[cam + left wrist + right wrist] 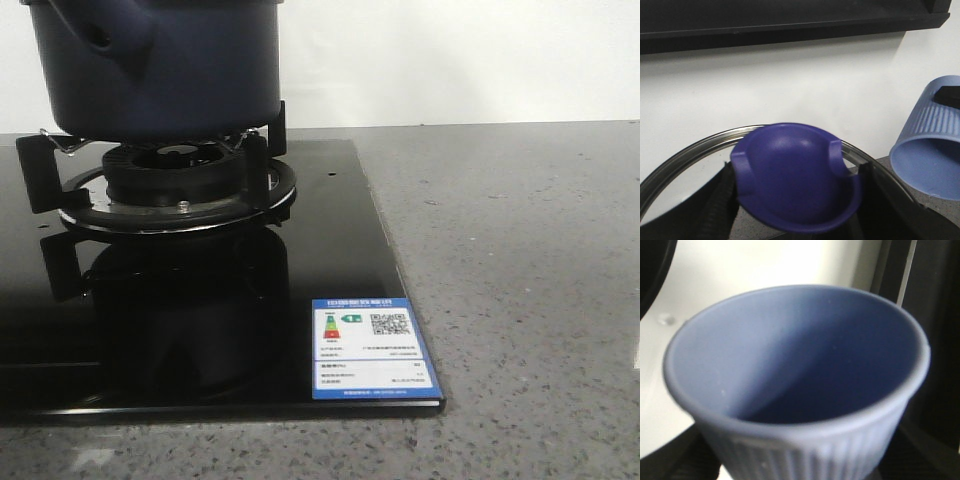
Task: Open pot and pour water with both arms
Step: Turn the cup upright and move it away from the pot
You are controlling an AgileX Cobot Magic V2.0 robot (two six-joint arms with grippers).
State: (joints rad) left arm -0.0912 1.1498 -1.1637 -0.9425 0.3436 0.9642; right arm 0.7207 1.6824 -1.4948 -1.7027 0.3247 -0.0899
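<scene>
The dark navy pot (160, 70) stands on the gas burner (175, 175) at the far left, its stubby handle (100, 38) towards me; its top is cut off by the frame. Neither gripper shows in the front view. My left gripper (795, 202) is shut on the purple knob (795, 180) of a glass lid with a metal rim (685, 152), seen against the white wall. A pale blue ribbed cup (932, 140) hangs tilted beside the lid. My right gripper (800, 462) is shut on that cup (800, 350), whose open mouth faces the camera; I see no water in it.
The burner sits on a black glass hob (330, 260) with a blue energy label (368, 348) at its near right corner. Grey speckled counter (520, 250) lies to the right and in front. A dark shelf (790, 20) runs along the wall above the lid.
</scene>
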